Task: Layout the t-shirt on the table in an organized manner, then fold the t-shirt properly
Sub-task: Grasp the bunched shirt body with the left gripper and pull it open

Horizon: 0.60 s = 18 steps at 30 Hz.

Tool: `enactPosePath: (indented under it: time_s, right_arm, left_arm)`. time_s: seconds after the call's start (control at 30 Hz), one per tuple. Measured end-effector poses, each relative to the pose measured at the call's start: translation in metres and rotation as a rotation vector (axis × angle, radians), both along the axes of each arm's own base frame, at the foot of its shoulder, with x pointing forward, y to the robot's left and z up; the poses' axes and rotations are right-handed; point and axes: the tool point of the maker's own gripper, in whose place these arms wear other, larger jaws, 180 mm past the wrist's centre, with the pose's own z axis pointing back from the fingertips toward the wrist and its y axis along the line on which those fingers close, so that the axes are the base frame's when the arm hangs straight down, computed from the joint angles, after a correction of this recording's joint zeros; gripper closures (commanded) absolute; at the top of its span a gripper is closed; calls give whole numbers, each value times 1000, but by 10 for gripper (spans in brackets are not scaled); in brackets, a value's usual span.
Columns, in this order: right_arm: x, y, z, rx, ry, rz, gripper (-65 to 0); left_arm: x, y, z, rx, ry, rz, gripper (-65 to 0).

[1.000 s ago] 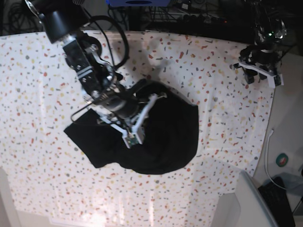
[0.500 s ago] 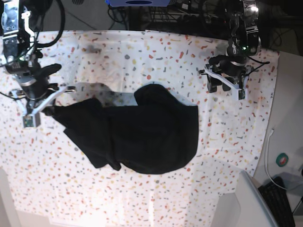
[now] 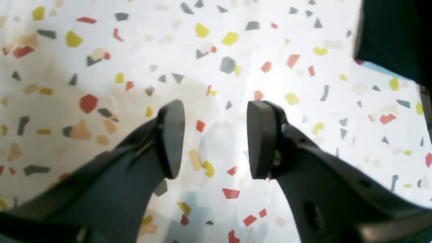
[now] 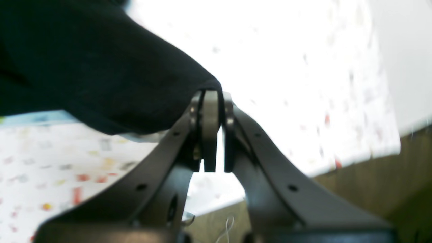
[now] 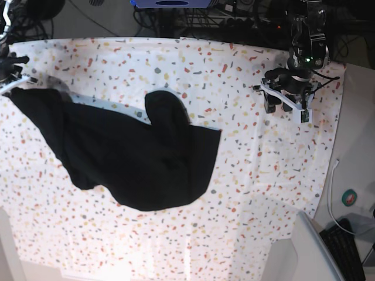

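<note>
- Your right gripper has its fingers clenched on a fold of the t-shirt; the black cloth drapes over the fingertips and runs off to the left of the right wrist view.
- Your left gripper stands with its pads parted and nothing between them, only speckled cover below.
- Right arm pose: at the far left edge of the base view, gripper over the table's border, holding the shirt's end raised off the surface.
- Left arm pose: gripper near the table's far right corner, pointing down, well apart from the shirt.
- The t-shirt lies stretched from the left edge toward the middle of the table, bunched and crumpled, one rounded lump sticking up near the centre. No print is visible.
- Off the table's right edge you have a white cable and a round green-and-red object; a pale grey bin corner sits at lower right.
</note>
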Motion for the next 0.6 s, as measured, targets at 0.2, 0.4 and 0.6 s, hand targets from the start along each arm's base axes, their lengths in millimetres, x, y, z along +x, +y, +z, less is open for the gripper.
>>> enactPosePath:
  time_s: [0.2,0.4,0.6]
  right_arm:
    - [4,-9,0,-9,-8,-25,0]
    - [9,11,-8,14,12,33,0]
    - [13,31,-15,44,22,80,0]
  left_arm:
    - [9,-33,2,-11,-3,-96,-290]
    - [63,-134,37,-92,-94,-353,-290]
    - [112,-209,63,-118,-33,-520,-290]
